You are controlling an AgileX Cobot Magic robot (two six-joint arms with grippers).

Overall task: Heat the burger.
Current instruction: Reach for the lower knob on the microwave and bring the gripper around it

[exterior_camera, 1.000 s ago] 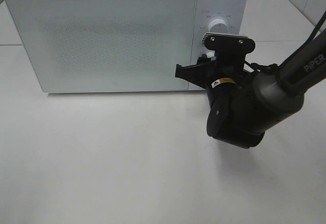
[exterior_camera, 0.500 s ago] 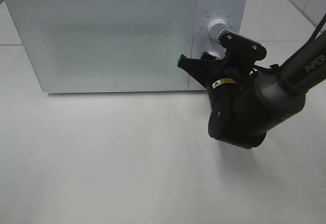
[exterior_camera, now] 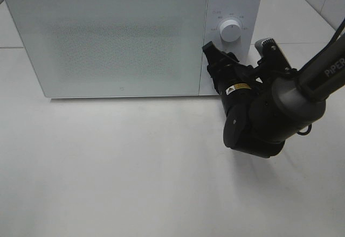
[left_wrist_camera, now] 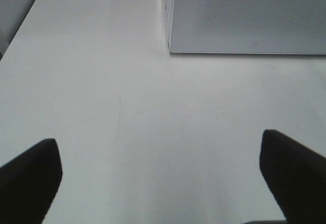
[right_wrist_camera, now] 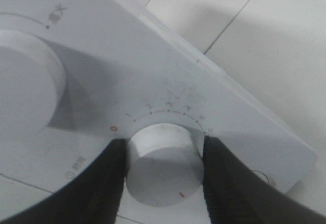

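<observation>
My left gripper (left_wrist_camera: 160,180) is hanging wide open over the bare white table (left_wrist_camera: 102,81), gripping nothing and well short of the oven.

My right gripper (right_wrist_camera: 164,175) is doing the work. Its two black fingers (right_wrist_camera: 109,183) are pressing on opposite sides of the small white round plastic timer knob (right_wrist_camera: 162,155), so the jaws are standing about half open and clamping it. The red mark on the knob's face is pointing away from the red zero of the printed scale. I take it that I am setting the heating time.

The next move calls for rolling my wrist about the knob's own axis while keeping the pinch even, so the pads are not slipping on the smooth plastic. If the time is already enough, it calls for opening and backing straight off the panel.

Just beside the timer knob, the larger white round upper dial (right_wrist_camera: 25,81) is sitting untouched.

Beyond that, the white box-shaped microwave oven (exterior_camera: 108,37) is standing with its speckled door shut.

The burger is not showing in any view. I am judging that it is lying inside, behind that door. If so, it is apart from both pairs of jaws, across the panel edge from my right ones.
</observation>
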